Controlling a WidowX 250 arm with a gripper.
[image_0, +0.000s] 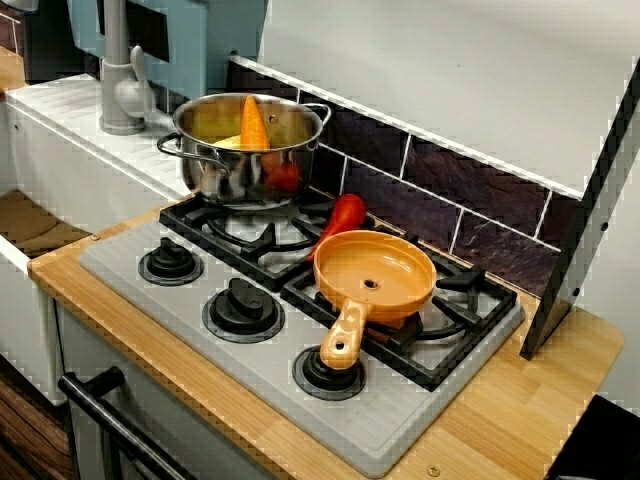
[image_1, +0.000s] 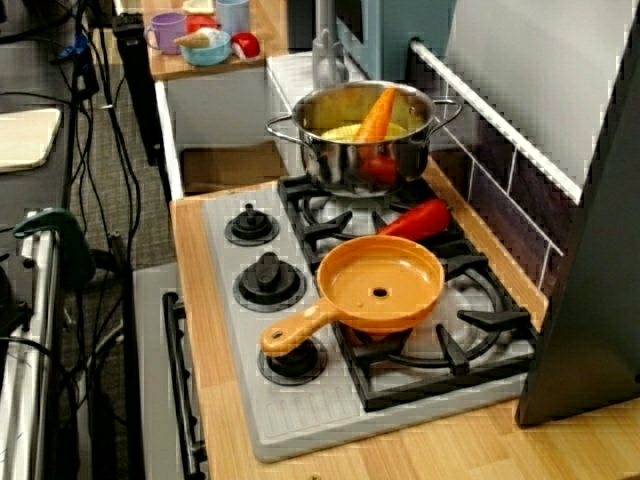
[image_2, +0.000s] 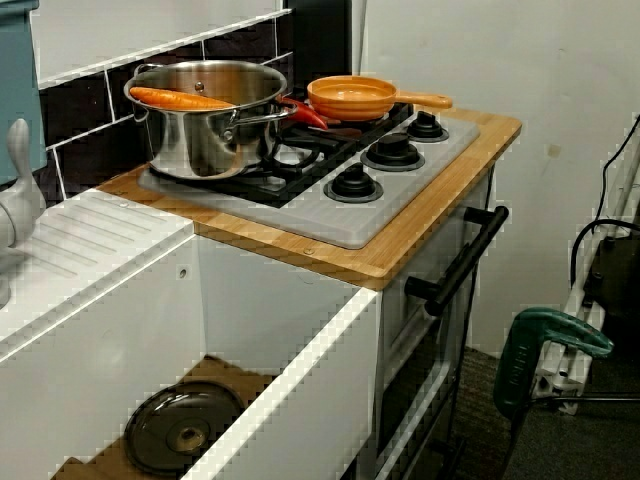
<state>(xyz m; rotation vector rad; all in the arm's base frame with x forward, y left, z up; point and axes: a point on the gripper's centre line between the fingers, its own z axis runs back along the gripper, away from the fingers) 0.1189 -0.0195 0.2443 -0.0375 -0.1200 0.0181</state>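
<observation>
The counter (image_0: 500, 425) bears the hob (image_0: 130, 262), where the orange pan (image_0: 375, 272) sits with its handle (image_0: 343, 340) jutting over a front knob (image_0: 328, 374) and the red pepper (image_0: 340, 214) just behind. The tool is out of view, so its opening cannot be told, and any brush against that handle would likely tip the pan.

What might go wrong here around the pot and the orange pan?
The carrot leans on the rim of the pot, sticking out above it; a knock to the pot may tip it out. The red pepper lies on the grate between pot and orange pan; shifting either might roll it off. The pan's handle juts over a front knob and could be snagged.
</observation>
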